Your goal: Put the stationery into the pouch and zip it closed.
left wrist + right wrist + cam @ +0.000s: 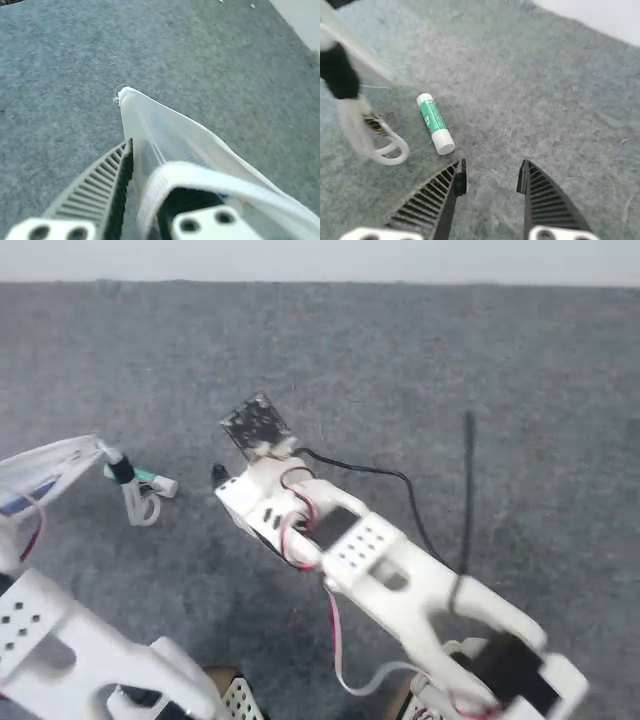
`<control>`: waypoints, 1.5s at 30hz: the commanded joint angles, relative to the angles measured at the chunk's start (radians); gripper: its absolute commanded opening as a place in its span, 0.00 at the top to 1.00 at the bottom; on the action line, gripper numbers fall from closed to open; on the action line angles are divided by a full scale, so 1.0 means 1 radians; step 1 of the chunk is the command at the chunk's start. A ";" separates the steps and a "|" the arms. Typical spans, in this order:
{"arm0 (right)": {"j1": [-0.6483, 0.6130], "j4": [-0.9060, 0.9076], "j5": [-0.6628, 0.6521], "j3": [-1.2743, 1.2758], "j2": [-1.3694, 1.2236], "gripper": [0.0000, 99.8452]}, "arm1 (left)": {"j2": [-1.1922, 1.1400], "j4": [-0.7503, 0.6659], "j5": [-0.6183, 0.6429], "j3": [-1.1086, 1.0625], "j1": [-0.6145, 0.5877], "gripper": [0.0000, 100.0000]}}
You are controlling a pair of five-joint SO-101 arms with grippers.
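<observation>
At table left, L gripper [134,150] is clamped on pouch [170,135] edge, looks raised off grey mat [400,360]. Step: fetch glue stick [435,124], lying on mat near pouch end. R gripper [490,177] hovers just short of it, fingers apart, empty; R arm stretched fwd, wrist tipped down. Next: centre over stick, drop, close across it, avoid zip loop [382,147].

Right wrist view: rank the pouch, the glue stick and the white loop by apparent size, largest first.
1. pouch, largest, though cut off at the frame edge.
2-3. glue stick and white loop look alike, so they are not ranked.
</observation>
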State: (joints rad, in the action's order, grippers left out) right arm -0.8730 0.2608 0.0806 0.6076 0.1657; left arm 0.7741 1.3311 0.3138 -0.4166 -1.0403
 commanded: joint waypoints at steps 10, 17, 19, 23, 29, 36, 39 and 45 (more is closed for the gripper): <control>-0.087 0.005 -0.072 -0.425 -0.389 0.82 | 0.060 -0.041 0.012 0.070 -0.044 0.99; -0.136 0.005 -0.117 -0.638 -0.599 0.82 | 0.060 -0.037 0.011 0.070 -0.044 0.99; -0.136 0.007 -0.117 -0.707 -0.667 0.82 | 0.060 -0.035 -0.003 0.070 -0.044 0.99; -0.130 0.107 -0.110 -0.859 -0.782 0.82 | 0.060 -0.040 -0.006 0.056 -0.044 0.99; -0.131 0.242 -0.109 -1.056 -0.929 0.82 | 0.060 -0.041 -0.008 0.053 -0.044 0.99; -0.136 0.249 -0.112 -1.131 -1.004 0.83 | 0.060 -0.041 -0.009 0.048 -0.044 0.99; -0.133 0.249 -0.114 -1.160 -1.033 0.83 | 0.060 -0.052 -0.009 0.041 -0.044 0.99; -0.136 0.249 -0.118 -1.191 -1.093 0.83 | 0.060 -0.058 -0.009 0.033 -0.044 0.99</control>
State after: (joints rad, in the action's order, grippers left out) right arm -1.0004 0.5048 -0.0269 -0.5247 -0.9390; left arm 0.7741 1.3157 0.3138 -0.4166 -1.0802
